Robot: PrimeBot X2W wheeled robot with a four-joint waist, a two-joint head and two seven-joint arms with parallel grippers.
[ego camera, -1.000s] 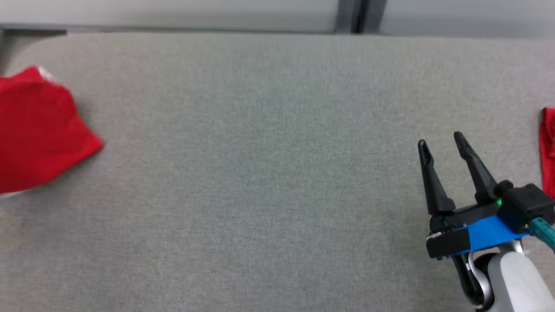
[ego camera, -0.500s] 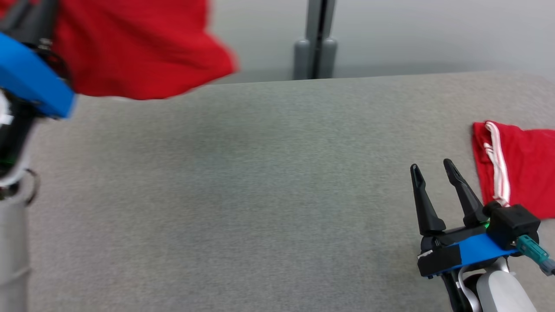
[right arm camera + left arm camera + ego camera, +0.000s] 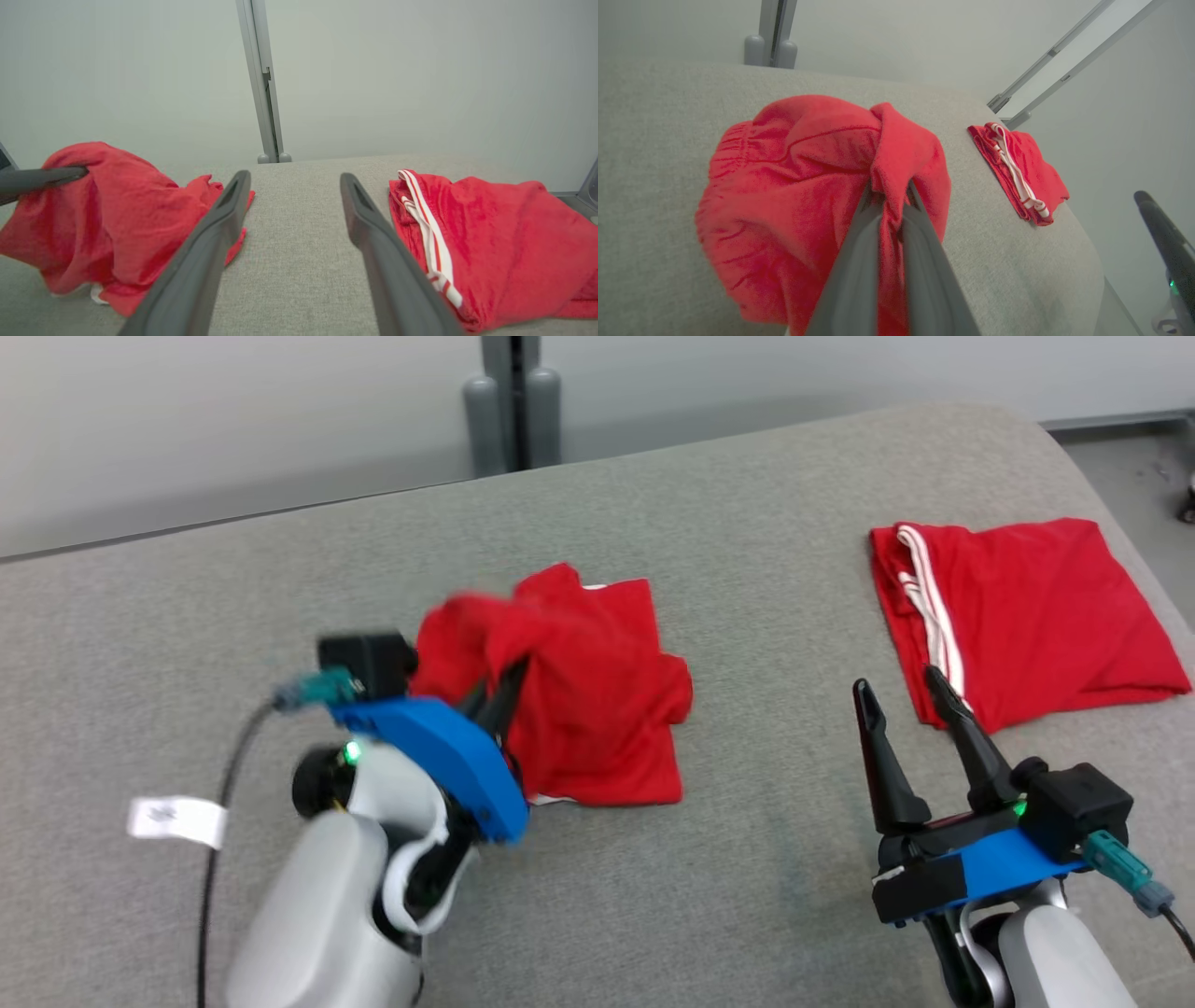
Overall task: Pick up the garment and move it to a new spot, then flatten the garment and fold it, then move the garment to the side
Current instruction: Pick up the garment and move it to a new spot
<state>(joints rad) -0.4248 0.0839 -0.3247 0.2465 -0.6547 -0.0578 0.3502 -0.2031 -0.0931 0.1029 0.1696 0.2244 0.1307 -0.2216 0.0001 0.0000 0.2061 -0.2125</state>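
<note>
The grey padded table point(image 3: 747, 915) carries the red garment point(image 3: 597, 728) bunched mid-table, and a striped folded garment point(image 3: 1027, 607) lies by its far right corner. The left gripper point(image 3: 888, 193) pinches a fold of the red garment. The right gripper point(image 3: 896, 679) hangs wide and empty. The relocating step looks nearly done, and next comes release, then spreading. The left wrist view shows the pinch, which cloth hides in the head view.

Grey fabric-topped desk point(image 3: 709, 915) with a rounded far-right corner. Plain pale grey wall point(image 3: 233, 420) behind, split by a dark vertical post point(image 3: 512, 373) with two rounded grey feet. Grey floor point(image 3: 1120, 467) past the corner; light soft, even.
</note>
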